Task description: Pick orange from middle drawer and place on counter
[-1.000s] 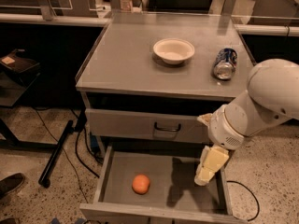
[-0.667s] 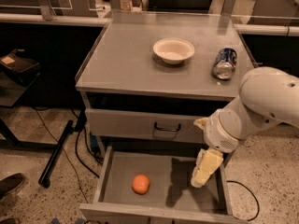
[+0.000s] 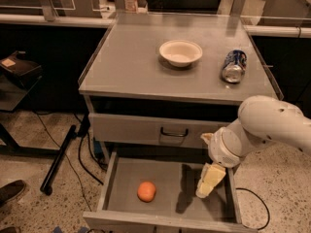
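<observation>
The orange (image 3: 146,191) lies on the grey floor of the open middle drawer (image 3: 165,199), left of its middle. My gripper (image 3: 209,180) hangs from the white arm (image 3: 265,127) over the right part of the drawer, well to the right of the orange and apart from it. It holds nothing that I can see. The counter (image 3: 136,67) is the grey cabinet top above.
A white bowl (image 3: 181,52) and a blue soda can (image 3: 234,66) lying on its side rest on the counter's right half. A closed drawer front with a dark handle (image 3: 174,132) sits above the open drawer. A black stand leg (image 3: 60,159) and cables lie on the floor at left.
The arm and gripper have shifted a little to the left over the drawer, toward the orange. The orange has not moved.
</observation>
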Robot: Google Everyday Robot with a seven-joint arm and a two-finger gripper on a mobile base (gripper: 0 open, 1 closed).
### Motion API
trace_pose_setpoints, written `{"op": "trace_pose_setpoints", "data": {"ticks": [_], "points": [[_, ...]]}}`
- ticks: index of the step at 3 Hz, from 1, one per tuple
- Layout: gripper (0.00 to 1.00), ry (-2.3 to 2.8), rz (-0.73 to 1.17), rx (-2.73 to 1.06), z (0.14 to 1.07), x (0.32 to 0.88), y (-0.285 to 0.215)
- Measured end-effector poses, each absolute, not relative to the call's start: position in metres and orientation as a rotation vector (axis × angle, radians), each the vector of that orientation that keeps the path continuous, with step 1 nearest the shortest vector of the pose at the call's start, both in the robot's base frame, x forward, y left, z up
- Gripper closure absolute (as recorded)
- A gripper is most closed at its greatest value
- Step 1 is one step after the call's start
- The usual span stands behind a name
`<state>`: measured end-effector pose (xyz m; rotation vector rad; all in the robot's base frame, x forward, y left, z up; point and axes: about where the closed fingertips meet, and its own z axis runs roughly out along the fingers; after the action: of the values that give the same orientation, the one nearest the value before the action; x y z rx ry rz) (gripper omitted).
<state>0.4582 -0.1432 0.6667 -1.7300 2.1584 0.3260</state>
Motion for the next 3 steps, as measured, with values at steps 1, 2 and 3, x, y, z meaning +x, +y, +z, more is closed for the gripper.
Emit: {"op": "trace_pose_setpoints", "data": {"ticks": [1,2,3], "points": [[0.00,2.181,0.400,-1.715,0.627,0.450,-0.132],[0.00,2.197,0.494,-1.700,0.580,0.440,-0.117],[0.00,2.194,0.587,-1.682,0.543,0.439,-0.098]]}}
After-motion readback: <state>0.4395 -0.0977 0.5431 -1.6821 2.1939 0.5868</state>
